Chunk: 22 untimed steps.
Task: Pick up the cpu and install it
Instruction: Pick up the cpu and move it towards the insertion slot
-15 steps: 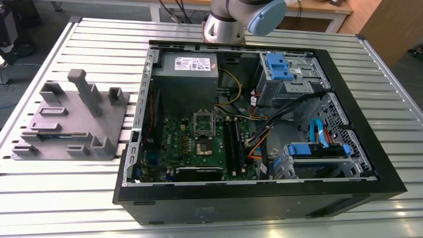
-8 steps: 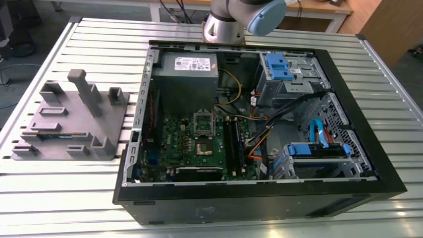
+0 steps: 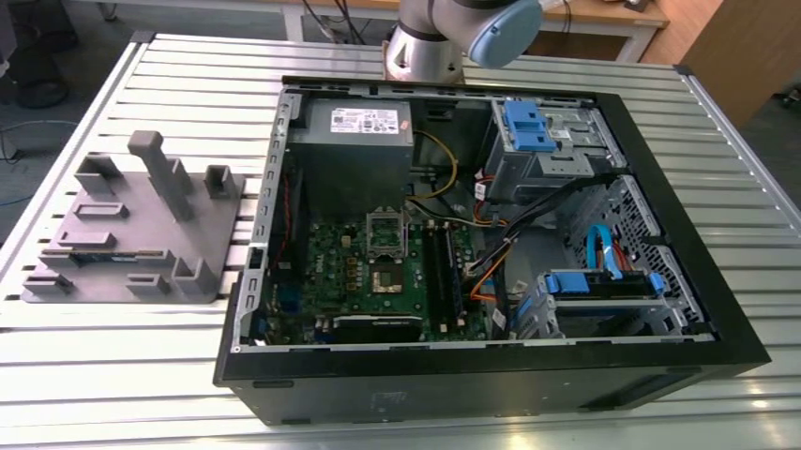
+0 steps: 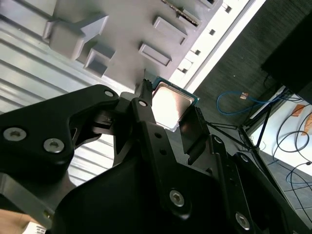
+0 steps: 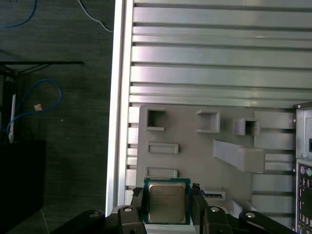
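Observation:
The cpu [image 5: 166, 202] is a small square chip with a shiny metal top and a thin green rim. My gripper [image 5: 167, 194] is shut on it, one black finger [image 5: 138, 201] against each of two opposite edges. In the second wrist view the cpu [image 4: 171, 104] glints between the same fingers [image 4: 144, 100], and the gripper [image 4: 168, 108] holds it well above the grey holder block [image 4: 122, 34]. The holder block [image 5: 195, 146] lies far below on the slatted table. In the exterior view, the dark square socket [image 3: 385, 272] sits on the green motherboard inside the open computer case [image 3: 701, 309].
The grey holder block [image 3: 131, 225] with upright posts stands on the slatted metal table [image 3: 150, 366] at the exterior view's left. The arm's joint [image 3: 457, 33] rises behind the case. Inside the case are a grey power supply [image 3: 353, 141], blue drive bays [image 3: 532, 127] and cables.

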{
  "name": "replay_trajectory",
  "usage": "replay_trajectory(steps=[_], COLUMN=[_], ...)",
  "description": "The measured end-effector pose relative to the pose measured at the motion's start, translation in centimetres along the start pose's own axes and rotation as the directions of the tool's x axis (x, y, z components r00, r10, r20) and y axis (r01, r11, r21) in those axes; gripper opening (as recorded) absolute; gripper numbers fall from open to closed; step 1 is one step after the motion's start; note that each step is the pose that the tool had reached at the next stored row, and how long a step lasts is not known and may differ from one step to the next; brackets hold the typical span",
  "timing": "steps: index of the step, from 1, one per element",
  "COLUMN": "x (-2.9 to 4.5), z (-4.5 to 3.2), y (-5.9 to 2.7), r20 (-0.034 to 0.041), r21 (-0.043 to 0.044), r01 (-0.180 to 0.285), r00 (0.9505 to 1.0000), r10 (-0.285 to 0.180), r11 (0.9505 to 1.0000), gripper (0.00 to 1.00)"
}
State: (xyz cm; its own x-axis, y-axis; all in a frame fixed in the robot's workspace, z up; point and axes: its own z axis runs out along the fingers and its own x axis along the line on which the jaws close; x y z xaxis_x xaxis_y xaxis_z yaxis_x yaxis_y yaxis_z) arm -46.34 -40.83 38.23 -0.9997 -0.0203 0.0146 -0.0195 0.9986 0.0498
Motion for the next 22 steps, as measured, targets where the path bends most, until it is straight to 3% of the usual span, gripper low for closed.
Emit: replay_trajectory(steps=[22], x=[0.05], z=[-3.27], y=[0.16], r20=[-0.0001], r21=[0.0], r01=[0.0], r00=[1.0], r10=[0.0], r11=[1.0], gripper=[0.47])
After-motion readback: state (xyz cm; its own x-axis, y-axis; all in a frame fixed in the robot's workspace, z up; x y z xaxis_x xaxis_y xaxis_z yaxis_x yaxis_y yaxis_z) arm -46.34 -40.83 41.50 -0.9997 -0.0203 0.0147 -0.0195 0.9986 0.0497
